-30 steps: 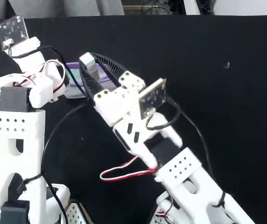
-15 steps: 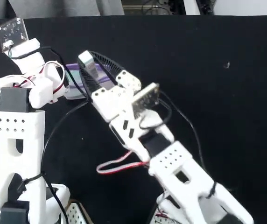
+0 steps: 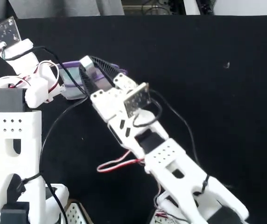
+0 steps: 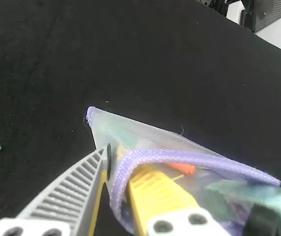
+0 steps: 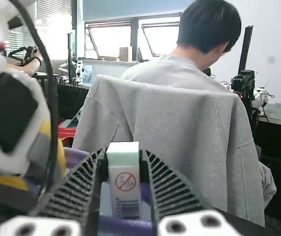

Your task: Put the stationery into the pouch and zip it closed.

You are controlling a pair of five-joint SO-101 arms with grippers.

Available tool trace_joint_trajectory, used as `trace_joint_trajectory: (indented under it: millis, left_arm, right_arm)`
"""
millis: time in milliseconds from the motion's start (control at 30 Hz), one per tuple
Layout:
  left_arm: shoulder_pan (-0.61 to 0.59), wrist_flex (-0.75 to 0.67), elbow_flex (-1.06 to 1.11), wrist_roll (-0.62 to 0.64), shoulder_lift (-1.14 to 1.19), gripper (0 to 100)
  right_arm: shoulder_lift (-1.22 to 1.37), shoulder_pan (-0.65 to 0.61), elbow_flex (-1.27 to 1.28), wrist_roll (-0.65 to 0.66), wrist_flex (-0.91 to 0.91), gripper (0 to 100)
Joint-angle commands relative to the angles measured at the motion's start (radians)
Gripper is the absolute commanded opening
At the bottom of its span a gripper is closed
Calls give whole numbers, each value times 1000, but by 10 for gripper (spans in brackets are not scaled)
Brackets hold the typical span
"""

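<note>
At the far left of the black table (image 3: 217, 102), the pouch (image 3: 73, 87) is held at its mouth by the left gripper (image 4: 118, 162); the yellow finger sits inside the opening and the grey ribbed finger outside, the two pinched on the purple rim. Whether the pouch's lower corner rests on the table cannot be told. The right gripper (image 3: 90, 71) is closed narrowly on an eraser (image 5: 124, 189), a white block with a pale green top, gripped upright between black ribbed jaws; in the high view it stands at the pouch's mouth, touching it or just apart.

Contents: through the translucent wall an orange item (image 4: 183, 168) and other pieces of indistinct shape lie inside; part of the stationery is therefore judged already packed.

Progress: loading appears to be at a late stage, with the eraser at the mouth but not yet released; whether further stationery waits elsewhere cannot be told.

Left to do, by judgement: lower the eraser inside and let it go; clear the opening; draw the zip along the rim. The mouth stands open; the slider cannot be made out.
</note>
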Motion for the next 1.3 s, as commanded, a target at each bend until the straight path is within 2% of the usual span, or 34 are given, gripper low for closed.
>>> trace_joint_trajectory:
  millis: [0, 67, 300, 600, 733, 867, 967, 1033, 1167, 1267]
  left_arm:
    - [-28, -23, -8, -8, -11, 29]
    - [-28, -25, -10, -8, -11, 29]
    - [-30, -25, -10, -8, -11, 29]
    - [-102, -26, -8, -8, -9, 29]
    - [-110, -26, -4, -8, -8, 29]
    - [-104, -26, -4, -8, -9, 29]
    - [-104, -26, -4, -8, -9, 29]
    - [-104, -26, -4, -8, -9, 29]
    - [-104, -25, -2, -8, -9, 29]
    - [-104, -21, -2, -8, -9, 29]
  right_arm:
    - [-110, -23, 18, 2, -3, 191]
    - [-119, -23, -2, 8, 44, 238]
    - [-130, -20, -134, 5, 239, 205]
    - [-315, 55, -381, 9, 807, 206]
    - [-443, 83, -406, 14, 993, 205]
    - [-503, 86, -381, 144, 1142, 205]
    - [-496, 86, -298, 219, 1146, 204]
    - [-486, 87, -214, 227, 1083, 204]
    - [-458, 86, -25, 226, 844, 204]
    - [-430, 91, 54, 170, 697, 204]
